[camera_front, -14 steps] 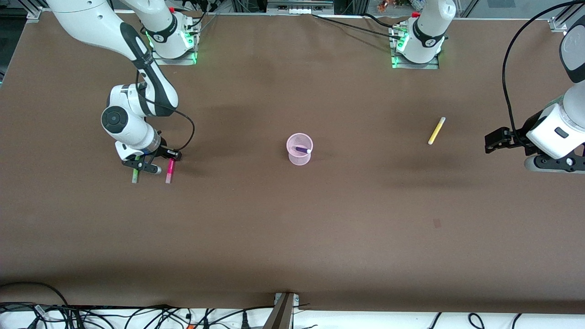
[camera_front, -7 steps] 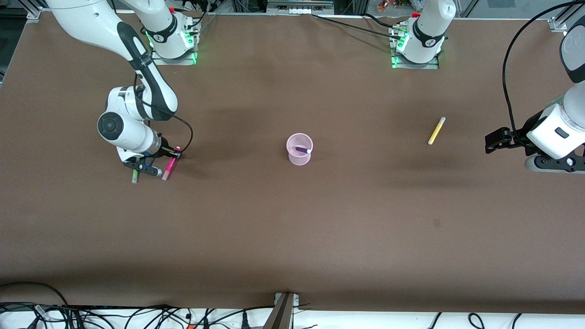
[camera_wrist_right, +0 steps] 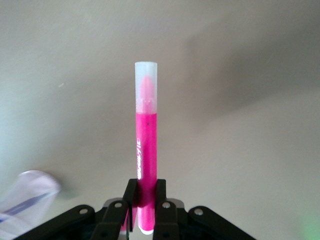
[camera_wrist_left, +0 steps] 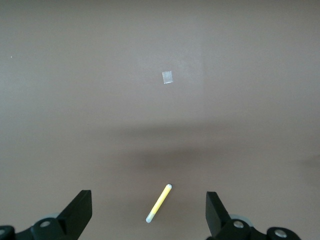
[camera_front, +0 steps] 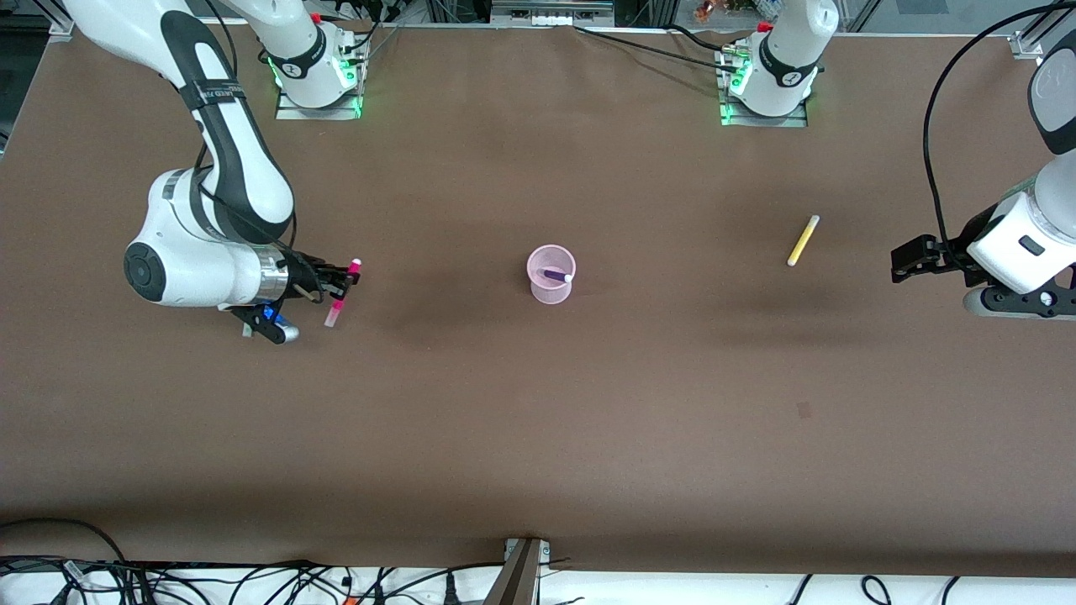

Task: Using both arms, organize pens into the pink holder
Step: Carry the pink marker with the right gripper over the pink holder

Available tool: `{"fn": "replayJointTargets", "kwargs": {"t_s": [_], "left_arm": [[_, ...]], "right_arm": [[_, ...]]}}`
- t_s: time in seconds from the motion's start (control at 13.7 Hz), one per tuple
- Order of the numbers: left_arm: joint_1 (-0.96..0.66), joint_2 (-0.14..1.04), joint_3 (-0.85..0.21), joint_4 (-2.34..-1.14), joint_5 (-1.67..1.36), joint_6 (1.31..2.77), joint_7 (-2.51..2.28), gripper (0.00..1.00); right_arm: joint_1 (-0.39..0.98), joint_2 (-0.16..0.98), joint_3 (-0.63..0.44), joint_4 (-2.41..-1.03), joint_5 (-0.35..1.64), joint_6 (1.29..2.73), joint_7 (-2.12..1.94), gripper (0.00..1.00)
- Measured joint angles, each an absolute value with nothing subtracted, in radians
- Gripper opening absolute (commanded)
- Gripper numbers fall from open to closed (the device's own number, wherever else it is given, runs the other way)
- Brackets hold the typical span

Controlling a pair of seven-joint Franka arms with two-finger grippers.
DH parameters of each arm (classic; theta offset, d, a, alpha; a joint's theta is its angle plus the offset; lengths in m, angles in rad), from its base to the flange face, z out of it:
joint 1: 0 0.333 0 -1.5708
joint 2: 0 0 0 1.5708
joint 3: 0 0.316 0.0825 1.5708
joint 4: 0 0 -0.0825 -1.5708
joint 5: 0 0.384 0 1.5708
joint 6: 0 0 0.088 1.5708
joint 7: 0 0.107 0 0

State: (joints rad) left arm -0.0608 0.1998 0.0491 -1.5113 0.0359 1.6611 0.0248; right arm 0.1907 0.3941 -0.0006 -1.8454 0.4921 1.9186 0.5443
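My right gripper [camera_front: 338, 290] is shut on the magenta-pink pen [camera_front: 343, 292] and holds it in the air, tilted, over the table toward the right arm's end. In the right wrist view the pen [camera_wrist_right: 145, 145] sticks out from between the fingers [camera_wrist_right: 131, 197], clear cap outward. The pink holder [camera_front: 551, 274] stands mid-table with the dark purple pen [camera_front: 556, 275] in it. The yellow pen [camera_front: 803, 240] lies flat toward the left arm's end. My left gripper [camera_front: 906, 260] hangs open beside it; the pen [camera_wrist_left: 159, 203] lies between its fingers [camera_wrist_left: 80, 212], below them. The right hand hides the green pen.
A small pale square mark [camera_front: 804, 410] sits on the brown table cover, nearer the front camera than the yellow pen. Cables and a bracket [camera_front: 521, 571] run along the table's near edge. The arm bases [camera_front: 311, 67] stand at the edge farthest from the front camera.
My right gripper closed on the magenta-pink pen and raised it off the table, the wrist swinging round toward the holder. The left arm has not moved.
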Motion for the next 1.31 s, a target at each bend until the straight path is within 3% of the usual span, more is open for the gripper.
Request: {"fn": "replayJointTargets", "kwargs": {"t_s": [0.29,0.51,0.95,1.31], "left_arm": [[-0.061,0.205,0.049,-1.511,0.036,1.67,0.025,1.0],[-0.061,0.206,0.049,-1.512,0.036,1.67,0.025,1.0],[-0.061,0.206,0.049,-1.514,0.036,1.67,0.025,1.0],[-0.061,0.206,0.049,-1.514,0.036,1.67,0.025,1.0]], "right_arm": [[0.276,0.397,0.065,-1.766,0.703,1.914,0.832,0.0],[0.393,0.397,0.074,-1.724,0.849,1.998,0.974,0.0],[0.722,0.446,0.08,-1.727,0.965,2.441,1.22,0.0],[0.726,0.521,0.064,-1.728,0.975,2.468,1.231,0.0]]}}
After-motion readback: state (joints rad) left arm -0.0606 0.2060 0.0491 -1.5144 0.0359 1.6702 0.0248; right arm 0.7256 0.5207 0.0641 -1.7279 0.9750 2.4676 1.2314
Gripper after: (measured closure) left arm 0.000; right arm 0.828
